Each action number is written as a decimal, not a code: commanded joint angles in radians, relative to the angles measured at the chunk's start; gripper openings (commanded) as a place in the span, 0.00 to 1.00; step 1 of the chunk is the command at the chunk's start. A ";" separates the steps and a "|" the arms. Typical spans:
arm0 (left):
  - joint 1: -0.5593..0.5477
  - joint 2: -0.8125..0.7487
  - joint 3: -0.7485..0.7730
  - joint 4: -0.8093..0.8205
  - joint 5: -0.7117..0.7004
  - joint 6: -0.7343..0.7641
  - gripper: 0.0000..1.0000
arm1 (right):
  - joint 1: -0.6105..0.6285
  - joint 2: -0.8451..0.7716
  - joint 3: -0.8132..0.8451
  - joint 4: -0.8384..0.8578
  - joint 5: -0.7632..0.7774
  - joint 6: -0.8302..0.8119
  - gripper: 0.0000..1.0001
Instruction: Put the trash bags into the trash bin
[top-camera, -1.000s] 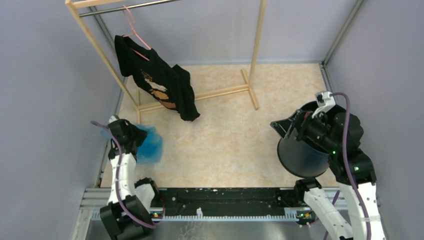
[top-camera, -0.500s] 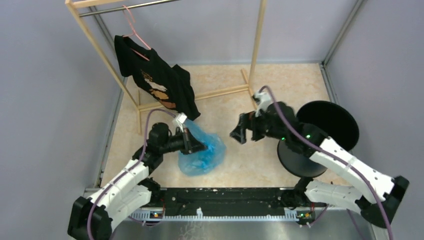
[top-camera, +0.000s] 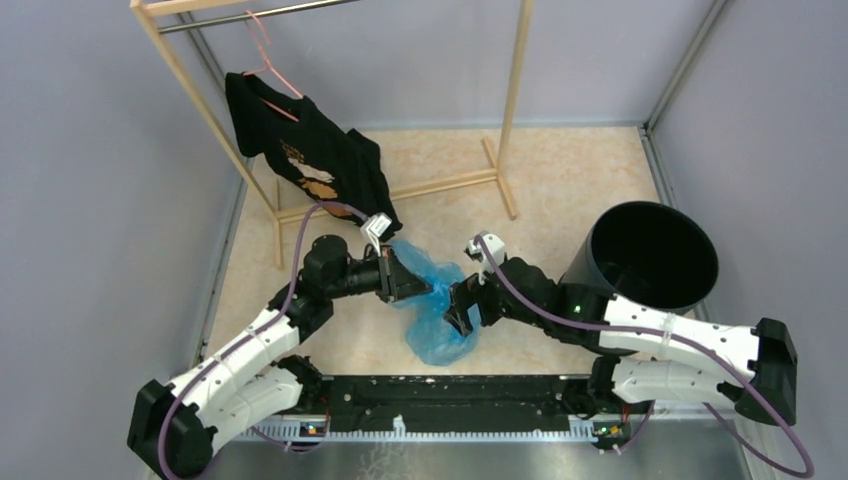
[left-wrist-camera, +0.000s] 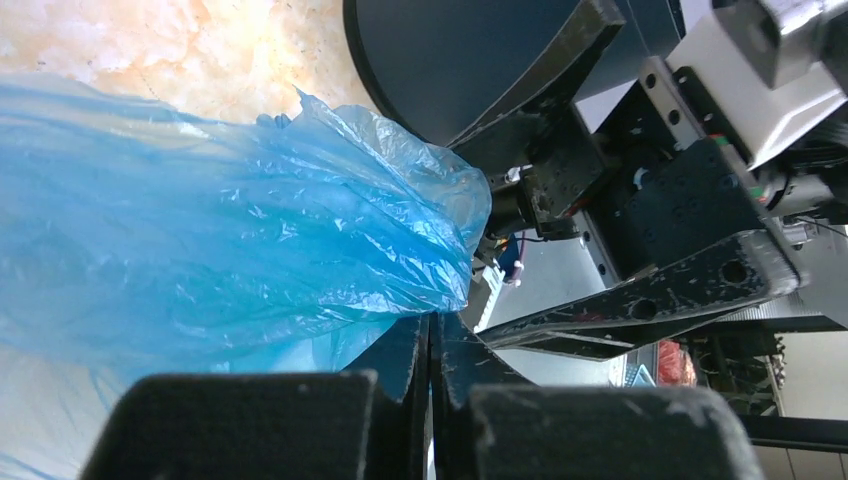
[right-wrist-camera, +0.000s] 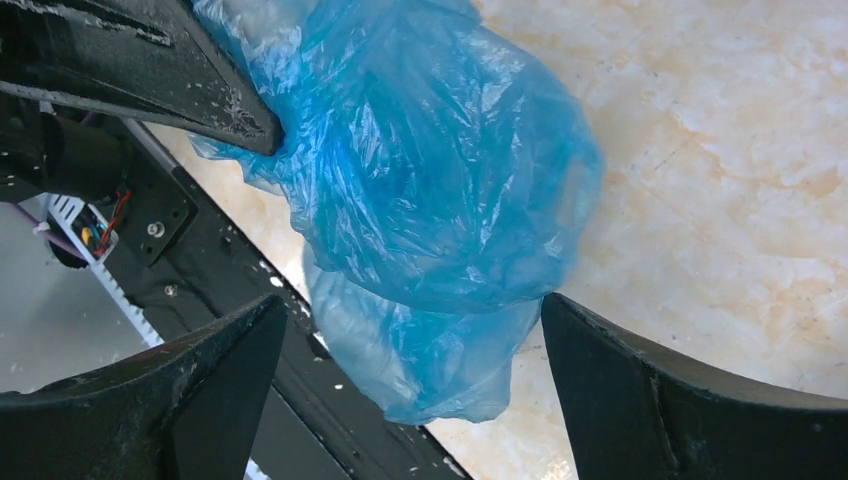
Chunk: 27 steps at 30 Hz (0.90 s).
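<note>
The light-blue trash bag (top-camera: 432, 305) hangs crumpled in mid-air over the table's near middle. My left gripper (top-camera: 415, 287) is shut on its upper edge; in the left wrist view the bag (left-wrist-camera: 230, 240) bulges just past the closed fingertips (left-wrist-camera: 432, 330). My right gripper (top-camera: 462, 312) is open right beside the bag, its two fingers spread either side of the bag's lower part (right-wrist-camera: 430, 230). The black trash bin (top-camera: 640, 258) stands upright at the right, mouth open, and shows dark in the left wrist view (left-wrist-camera: 450, 50).
A wooden clothes rack (top-camera: 510, 110) stands at the back with a black shirt (top-camera: 315, 165) on a pink hanger. The arms' black base rail (top-camera: 450, 395) runs along the near edge. Grey walls close in the left, right and back sides.
My left gripper carried the bag from the far left toward the middle and raised it. My right arm left the bin, which now stands upright, and swung left with open fingers beside the bag.
</note>
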<state>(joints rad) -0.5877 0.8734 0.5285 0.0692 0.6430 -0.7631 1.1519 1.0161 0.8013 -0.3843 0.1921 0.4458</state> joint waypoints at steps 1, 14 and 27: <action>-0.003 0.006 0.060 0.029 0.025 0.012 0.00 | 0.012 -0.023 -0.058 0.232 -0.036 0.015 0.99; -0.003 -0.151 0.325 -0.642 -0.365 0.143 0.92 | 0.013 -0.072 -0.141 0.277 0.147 0.175 0.01; -0.003 -0.408 -0.057 -0.499 -0.264 -0.159 0.98 | 0.012 -0.101 -0.256 0.375 0.096 0.251 0.00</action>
<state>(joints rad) -0.5888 0.4385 0.5873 -0.5499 0.2852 -0.7998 1.1549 0.9680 0.5941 -0.1253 0.3172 0.6582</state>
